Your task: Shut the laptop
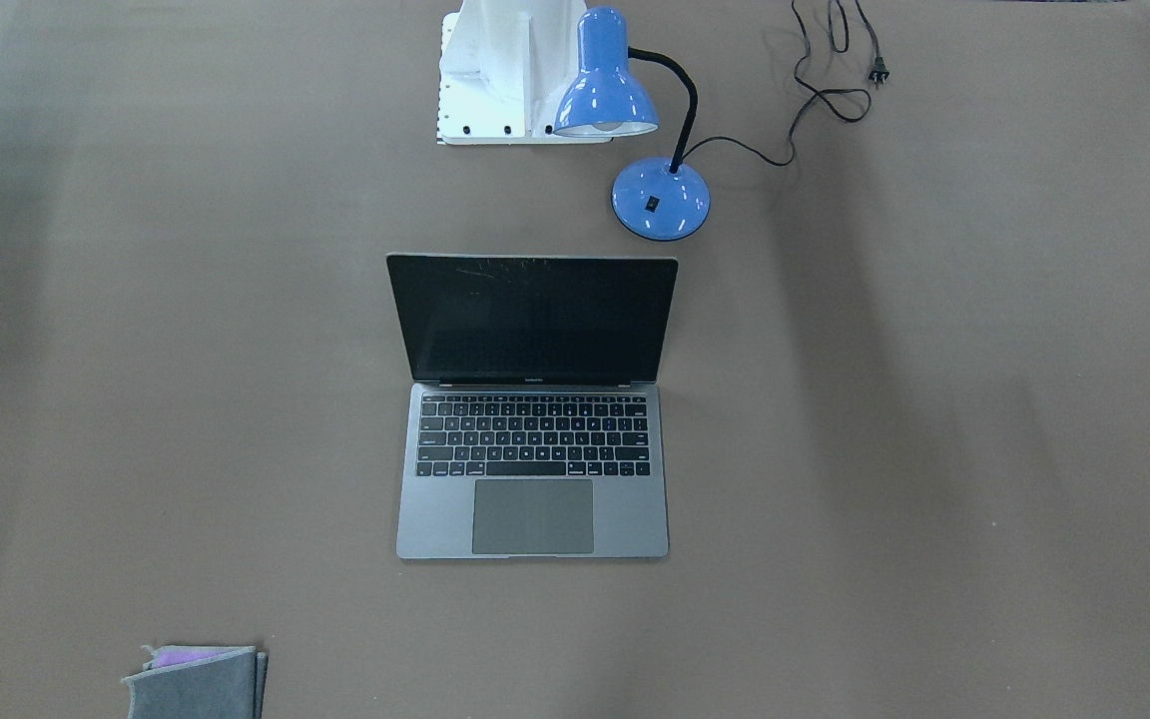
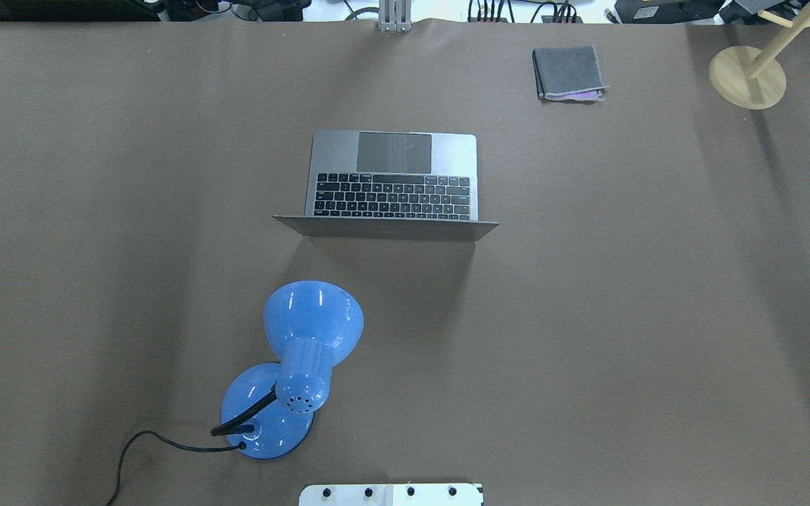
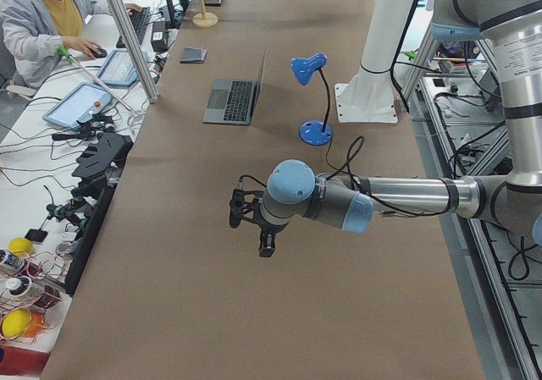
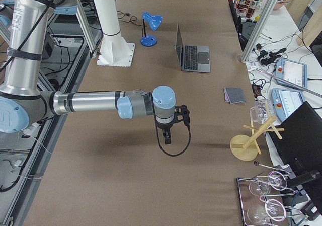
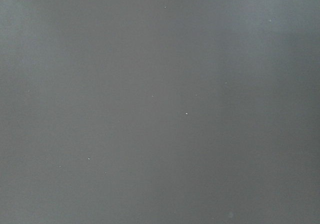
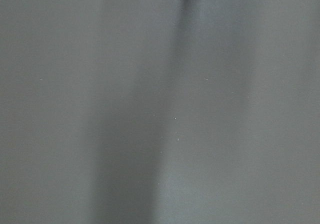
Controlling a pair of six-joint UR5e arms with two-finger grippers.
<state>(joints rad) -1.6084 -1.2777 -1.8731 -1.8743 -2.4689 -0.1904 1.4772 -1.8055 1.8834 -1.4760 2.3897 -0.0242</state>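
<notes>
Exterior front-facing: laptop (image 1: 532,439) bezel lettering unreadable.

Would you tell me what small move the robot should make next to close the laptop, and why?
Probably bring the right end effector toward the raised lid of the laptop. The laptop stands open, that end effector hangs far from it, and the blue lamp stands behind the lid toward the robot's left, so the right side looks less obstructed.

laptop (image 1: 532,469) on table (image 1: 934,449), lamp (image 1: 660,200) behind it (robot's side), cloth (image 1: 196,684) beyond
</notes>
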